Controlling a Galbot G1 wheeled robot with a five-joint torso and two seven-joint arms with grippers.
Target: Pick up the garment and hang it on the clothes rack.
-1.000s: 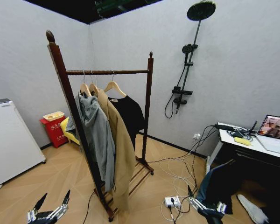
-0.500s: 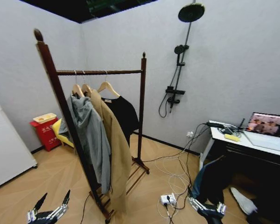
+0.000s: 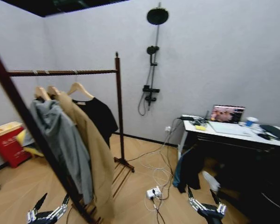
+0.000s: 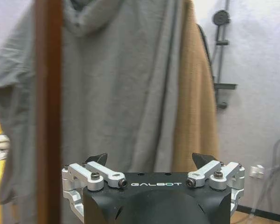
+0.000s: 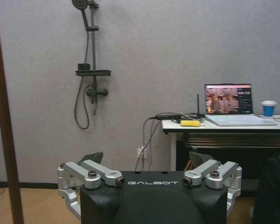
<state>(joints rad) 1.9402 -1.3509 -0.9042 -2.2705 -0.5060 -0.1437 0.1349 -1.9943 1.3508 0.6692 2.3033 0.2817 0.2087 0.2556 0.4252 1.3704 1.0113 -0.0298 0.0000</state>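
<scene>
The garment (image 3: 100,116), a black T-shirt on a light wooden hanger (image 3: 79,87), hangs from the top bar of the dark wooden clothes rack (image 3: 60,72), nearest the far post. A grey hoodie (image 3: 60,140) and a long tan coat (image 3: 92,154) hang beside it. Low at the view's bottom left, my left gripper (image 3: 53,199) is open and holds nothing; its wrist view faces the hoodie (image 4: 116,84), the coat (image 4: 193,102) and a rack post (image 4: 47,107). My right gripper (image 3: 201,195) is open and empty at the bottom right, apart from the rack.
A desk (image 3: 233,133) with a laptop (image 3: 227,113) stands at the right, dark clothing (image 3: 189,168) draped at its side. A shower fixture (image 3: 151,60) is on the back wall. A power strip and cables (image 3: 154,192) lie on the floor. A red box (image 3: 7,140) is far left.
The head camera has turned to the right, so the rack now sits at the left and the desk has come further into view. Both grippers stay low and open.
</scene>
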